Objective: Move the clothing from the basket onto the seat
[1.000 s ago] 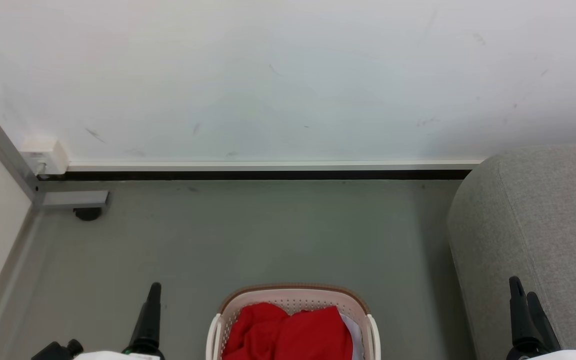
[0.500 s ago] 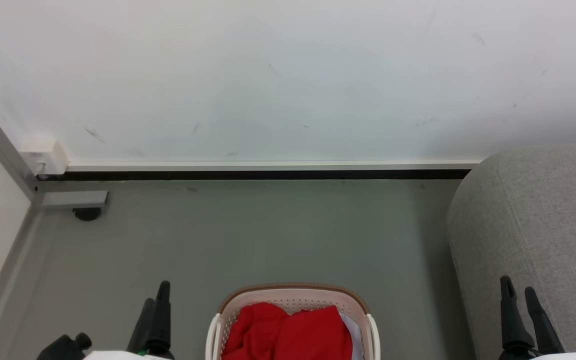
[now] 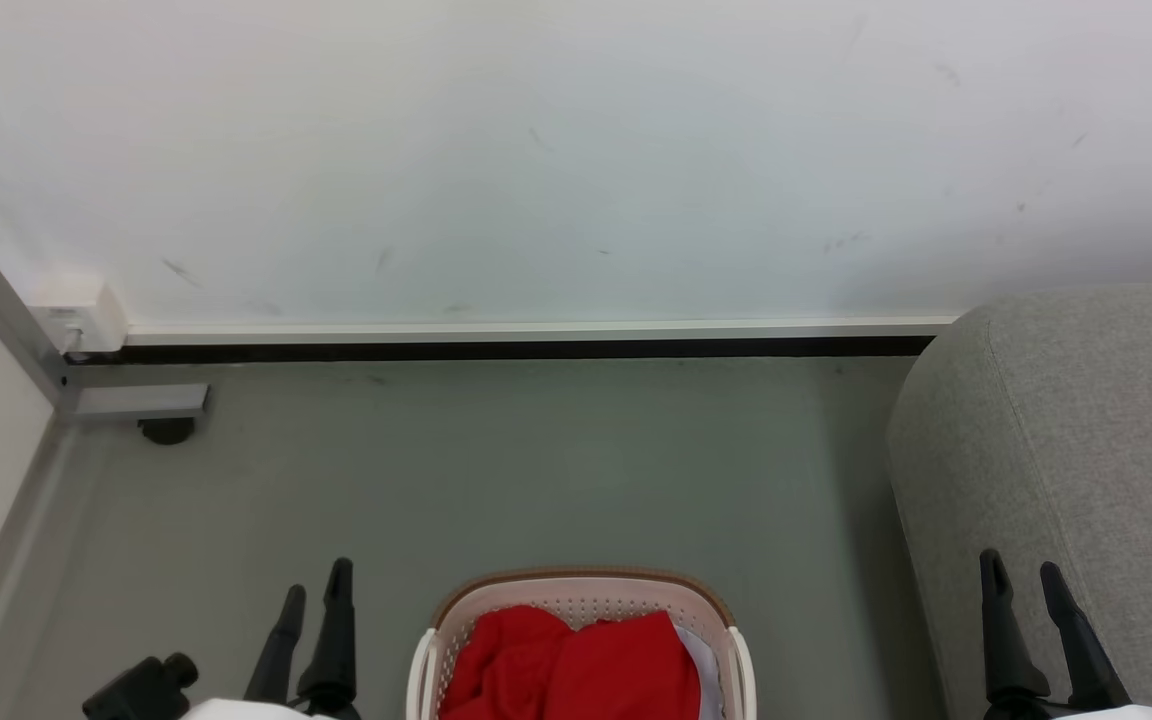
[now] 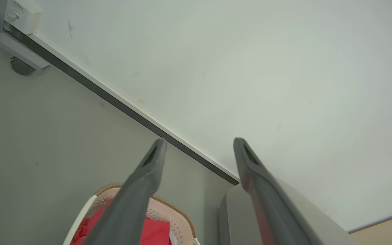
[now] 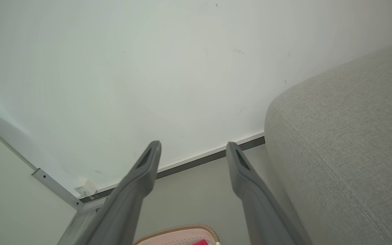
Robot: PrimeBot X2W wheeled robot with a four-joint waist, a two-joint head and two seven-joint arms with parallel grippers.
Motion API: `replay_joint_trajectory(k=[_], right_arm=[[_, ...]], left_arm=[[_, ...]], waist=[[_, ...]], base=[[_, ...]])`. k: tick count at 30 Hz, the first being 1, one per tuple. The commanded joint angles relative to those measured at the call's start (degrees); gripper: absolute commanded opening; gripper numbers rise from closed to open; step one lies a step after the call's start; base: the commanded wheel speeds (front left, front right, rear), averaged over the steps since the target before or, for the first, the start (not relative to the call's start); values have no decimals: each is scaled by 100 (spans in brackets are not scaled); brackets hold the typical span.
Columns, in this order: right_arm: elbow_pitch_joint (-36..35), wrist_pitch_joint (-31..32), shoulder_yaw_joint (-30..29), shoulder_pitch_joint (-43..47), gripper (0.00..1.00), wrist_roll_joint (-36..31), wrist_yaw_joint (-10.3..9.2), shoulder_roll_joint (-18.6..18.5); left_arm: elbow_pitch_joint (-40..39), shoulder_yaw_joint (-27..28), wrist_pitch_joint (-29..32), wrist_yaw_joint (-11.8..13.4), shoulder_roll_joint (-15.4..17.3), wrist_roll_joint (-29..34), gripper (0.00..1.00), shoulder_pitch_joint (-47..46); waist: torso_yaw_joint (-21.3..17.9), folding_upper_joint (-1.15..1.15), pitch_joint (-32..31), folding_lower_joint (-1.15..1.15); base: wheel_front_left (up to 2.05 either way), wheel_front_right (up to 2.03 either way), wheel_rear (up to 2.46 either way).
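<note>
My head camera looks down from high up at the floor point(image 3: 536, 470) and the wall point(image 3: 576, 150). My two wrist cameras sit lower, tilted, and face that same wall. All three see the basket point(image 3: 586, 580) and the seat point(image 3: 1086, 420).

place: home-like room | cues: grey sofa point(image 3: 1086, 420), laundry basket point(image 3: 586, 583), bare white wall point(image 3: 576, 150), grey floor point(image 3: 536, 470)

Present are 1 basket point(image 3: 586, 579), 1 clothing heap point(image 3: 576, 670), 1 seat point(image 3: 1086, 420), 1 left tool point(image 3: 317, 577) and 1 right tool point(image 3: 1018, 560).
</note>
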Motion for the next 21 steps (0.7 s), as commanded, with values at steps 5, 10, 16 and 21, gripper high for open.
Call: replay_joint_trajectory(k=[5, 10, 16, 21], right_arm=[[-66, -115, 75, -42, 100, -395, -7, -97], [-86, -182, 107, -38, 100, -676, -7, -117], [-89, -270, 132, -40, 100, -983, -8, -141], [-87, -331, 165, -27, 100, -1226, -8, -150]], left_arm=[[-64, -76, -113, -4, 59, 678, 100, 9], [-78, -82, -191, 2, 62, 1048, 100, 4], [-77, -80, -267, 12, 64, 1404, 100, 34], [-8, -74, -318, 18, 67, 1692, 100, 74]], waist=[[-16, 0, 4, 0], [-22, 0, 11, 0], [-21, 0, 13, 0], [-19, 0, 10, 0]], base=[[0, 0, 0], [0, 0, 0], [0, 0, 0], [0, 0, 0]])
